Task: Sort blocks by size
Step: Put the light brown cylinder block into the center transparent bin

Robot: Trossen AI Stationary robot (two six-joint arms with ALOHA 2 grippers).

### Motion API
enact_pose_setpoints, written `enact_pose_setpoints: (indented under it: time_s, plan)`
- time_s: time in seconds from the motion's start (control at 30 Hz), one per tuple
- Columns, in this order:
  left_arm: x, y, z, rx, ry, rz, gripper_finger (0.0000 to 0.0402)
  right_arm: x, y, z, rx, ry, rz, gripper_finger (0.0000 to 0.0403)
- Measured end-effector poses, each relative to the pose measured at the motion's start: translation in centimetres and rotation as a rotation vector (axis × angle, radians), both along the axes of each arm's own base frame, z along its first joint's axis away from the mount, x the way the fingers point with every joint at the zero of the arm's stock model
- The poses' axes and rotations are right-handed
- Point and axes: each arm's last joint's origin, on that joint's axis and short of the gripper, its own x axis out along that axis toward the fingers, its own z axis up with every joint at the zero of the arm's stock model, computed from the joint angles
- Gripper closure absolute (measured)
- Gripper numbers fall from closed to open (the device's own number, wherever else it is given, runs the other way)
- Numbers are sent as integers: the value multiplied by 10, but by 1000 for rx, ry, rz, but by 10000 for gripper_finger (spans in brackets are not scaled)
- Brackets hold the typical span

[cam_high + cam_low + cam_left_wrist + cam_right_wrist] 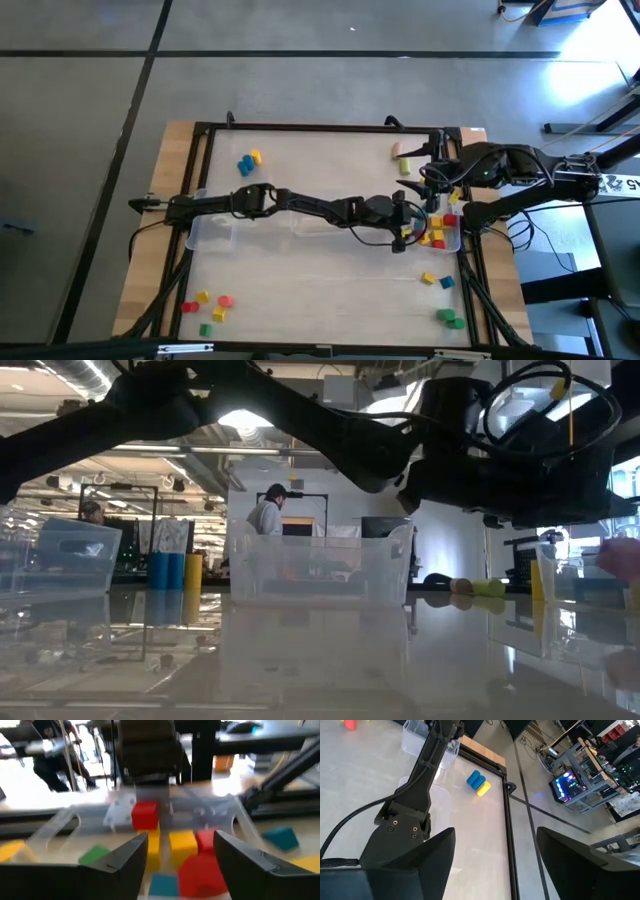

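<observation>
My left gripper (406, 226) reaches across the table to a clear bin (452, 240) at the right that holds red, yellow, green and blue blocks (182, 842). Its fingers are open above the bin. A red block (200, 872) lies below, between them; I cannot tell whether it touches a finger. My right gripper (436, 176) hovers open and empty by the far right, above the left arm (402, 820). Loose blocks lie in groups: blue and yellow (248, 162) at the far left, also in the right wrist view (477, 782), and red, yellow and green (205, 305) at the near left.
More blocks lie at the near right (450, 318), right (435, 280) and far right (403, 155). A clear bin (215, 230) stands at the left and another (320, 570) mid-table. A black frame (330, 127) borders the table. People stand in the room behind.
</observation>
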Motion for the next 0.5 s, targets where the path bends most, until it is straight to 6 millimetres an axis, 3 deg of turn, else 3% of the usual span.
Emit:
enact_pose_setpoints:
  time_s: [0.1, 0.37, 0.5]
  plan:
    - [-2, -1, 5, 34, 47, -8, 168, -1, 0, -2, -3, 19, 0, 118]
    - [-19, -19, 57, 206, 173, -77, 164, -2, 0, -3, -8, 41, -8, 118]
    - [-33, -18, 82, 229, 276, -84, 164, -4, -1, -7, -17, 89, -11, 118]
